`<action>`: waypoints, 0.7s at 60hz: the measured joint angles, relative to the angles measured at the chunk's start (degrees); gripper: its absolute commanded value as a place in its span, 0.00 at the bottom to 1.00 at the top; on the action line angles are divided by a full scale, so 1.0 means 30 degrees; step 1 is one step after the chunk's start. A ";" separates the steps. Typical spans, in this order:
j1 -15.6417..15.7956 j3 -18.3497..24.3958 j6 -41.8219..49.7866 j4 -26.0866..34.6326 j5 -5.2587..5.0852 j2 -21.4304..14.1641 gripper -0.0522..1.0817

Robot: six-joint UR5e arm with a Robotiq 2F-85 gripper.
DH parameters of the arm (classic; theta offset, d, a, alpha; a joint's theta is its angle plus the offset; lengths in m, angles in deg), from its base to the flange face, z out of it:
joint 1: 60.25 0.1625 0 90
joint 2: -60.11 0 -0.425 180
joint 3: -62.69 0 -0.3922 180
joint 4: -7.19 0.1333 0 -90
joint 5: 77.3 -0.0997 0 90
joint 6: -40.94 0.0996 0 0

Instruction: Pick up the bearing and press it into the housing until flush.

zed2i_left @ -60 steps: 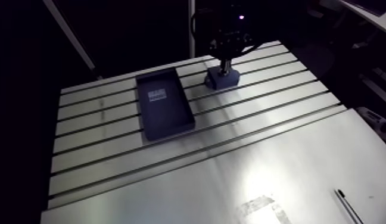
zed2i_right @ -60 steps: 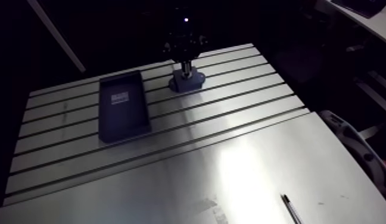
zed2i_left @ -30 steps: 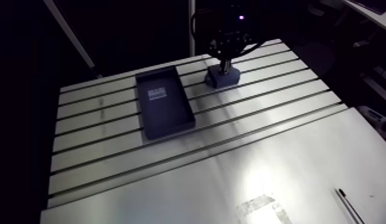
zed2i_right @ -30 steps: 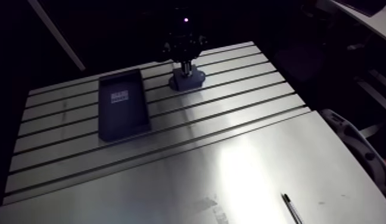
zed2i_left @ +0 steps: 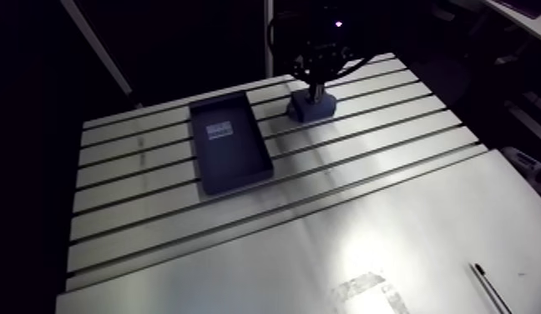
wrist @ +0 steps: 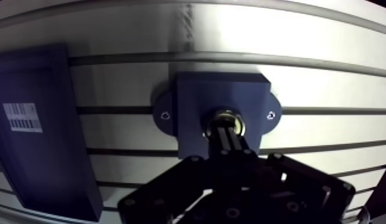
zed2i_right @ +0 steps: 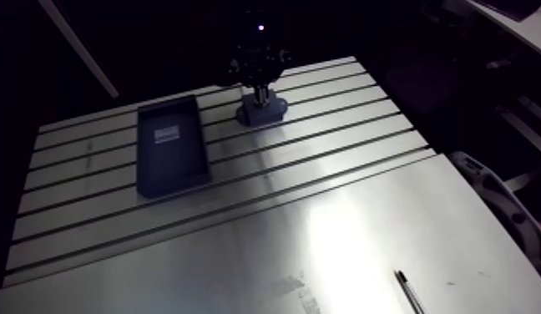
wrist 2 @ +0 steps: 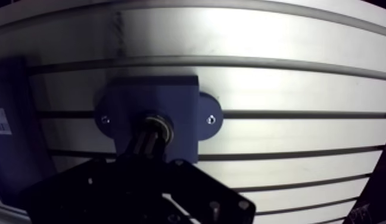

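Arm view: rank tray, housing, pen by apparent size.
Largest: tray.
Next: housing.
Smallest in area: pen. This rank is unsure, since it runs off the frame edge and lies nearest the camera.

Slotted aluminium table (zed2i_left: 132,209): dark tray (zed2i_left: 230,154), blue housing (zed2i_left: 307,111) near it, not touching; pen (zed2i_left: 488,288) far off on smooth plate (zed2i_left: 391,225).

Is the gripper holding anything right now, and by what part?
Nothing seems gripped. The gripper has its jaws closed together, tips down on the bearing, which sits in the housing.
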 measured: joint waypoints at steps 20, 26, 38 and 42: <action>-0.0004 0.0005 -0.0023 -0.0010 0.0033 0.0037 0.99; -0.0003 0.0008 -0.0014 -0.0023 0.0027 0.0067 0.99; 0.0000 0.0011 -0.0003 -0.0132 0.0015 0.0140 0.99; 0.0000 0.0015 -0.0002 -0.0160 0.0017 0.0148 0.99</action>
